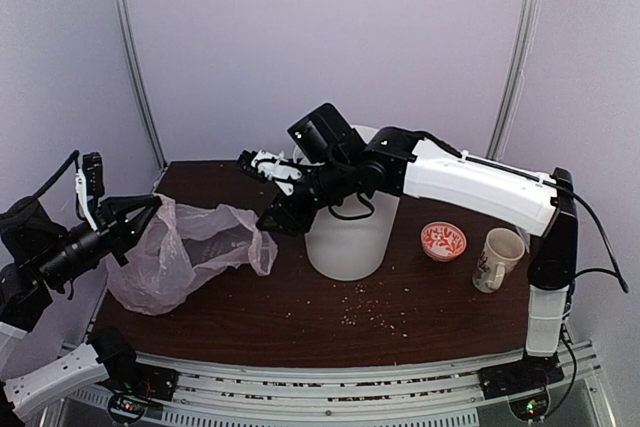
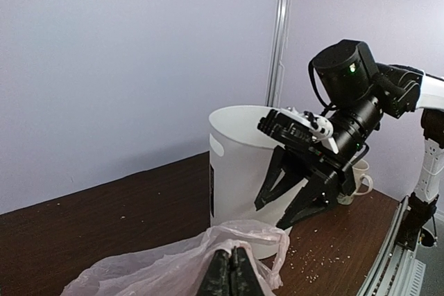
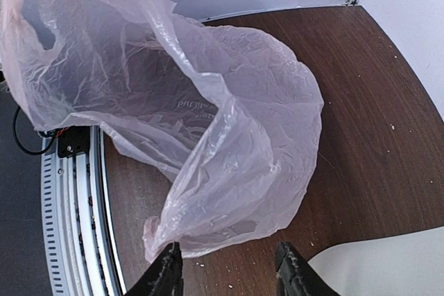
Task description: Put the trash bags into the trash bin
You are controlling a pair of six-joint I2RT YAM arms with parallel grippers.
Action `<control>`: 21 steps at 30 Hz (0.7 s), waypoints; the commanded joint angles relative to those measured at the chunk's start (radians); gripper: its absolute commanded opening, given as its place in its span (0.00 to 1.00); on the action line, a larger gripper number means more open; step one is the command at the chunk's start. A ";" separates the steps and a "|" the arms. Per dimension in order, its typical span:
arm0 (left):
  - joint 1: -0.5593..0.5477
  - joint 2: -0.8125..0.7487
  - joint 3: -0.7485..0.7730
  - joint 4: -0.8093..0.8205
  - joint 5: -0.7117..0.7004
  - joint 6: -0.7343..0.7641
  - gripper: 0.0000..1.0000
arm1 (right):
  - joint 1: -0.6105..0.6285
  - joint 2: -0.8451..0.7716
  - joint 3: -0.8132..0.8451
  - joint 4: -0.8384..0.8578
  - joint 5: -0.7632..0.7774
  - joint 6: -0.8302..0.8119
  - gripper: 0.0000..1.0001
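Note:
The pale-pink translucent trash bag (image 1: 190, 252) lies crumpled on the left of the dark wooden table. My left gripper (image 1: 150, 207) is shut on the bag's upper edge and holds it lifted; its fingers (image 2: 232, 272) pinch the plastic (image 2: 173, 268). My right gripper (image 1: 278, 225) is open and empty, just above the bag's right end, in front of the white trash bin (image 1: 350, 232). In the right wrist view its fingers (image 3: 170, 272) straddle the near edge of the bag (image 3: 208, 123). The bin also shows in the left wrist view (image 2: 239, 164) with the right gripper (image 2: 270, 216) in front.
A small red patterned bowl (image 1: 443, 241) and a floral mug (image 1: 497, 257) stand right of the bin. Crumbs are scattered on the table in front of the bin. The bin's rim (image 3: 388, 261) shows at the lower right of the right wrist view. A metal rail (image 3: 73, 192) borders the table.

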 commanded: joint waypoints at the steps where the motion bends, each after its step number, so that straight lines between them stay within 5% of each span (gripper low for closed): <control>1: 0.005 -0.011 -0.003 0.043 -0.059 -0.010 0.00 | 0.006 -0.038 -0.047 0.003 -0.092 -0.022 0.44; 6: 0.005 -0.015 -0.002 0.036 -0.072 -0.017 0.00 | 0.005 -0.065 -0.128 0.031 -0.122 -0.034 0.46; 14: 0.004 -0.008 -0.006 0.037 -0.075 -0.036 0.00 | 0.016 -0.148 -0.350 0.201 -0.109 0.023 0.66; 21: 0.005 0.014 0.004 0.039 -0.086 -0.032 0.00 | 0.084 -0.134 -0.474 0.310 -0.095 0.091 0.70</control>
